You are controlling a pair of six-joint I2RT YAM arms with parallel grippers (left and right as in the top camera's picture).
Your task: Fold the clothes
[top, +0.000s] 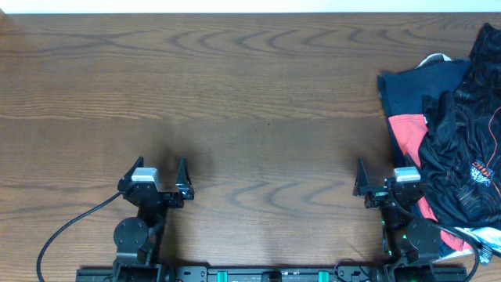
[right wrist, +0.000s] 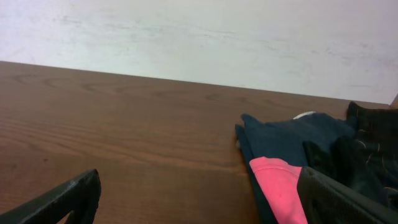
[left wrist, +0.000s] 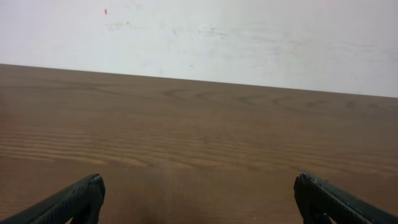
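Observation:
A heap of clothes lies at the right edge of the table. A black jersey [top: 462, 149] with fine lines and small logos lies crumpled on top of a red-and-navy garment [top: 407, 129]. In the right wrist view the navy and red cloth [right wrist: 280, 162] lies ahead to the right, with the black jersey [right wrist: 367, 146] behind it. My right gripper [top: 389, 176] is open and empty, just left of the heap's near edge; it also shows in the right wrist view [right wrist: 198, 190]. My left gripper [top: 161, 174] is open and empty over bare wood, also in the left wrist view [left wrist: 199, 190].
The wooden table [top: 250, 102] stretches from the arms to a white wall [left wrist: 199, 37] at the back. A black cable trails from the left arm's wrist near the front edge. A white scrap [top: 434, 59] shows at the heap's far side.

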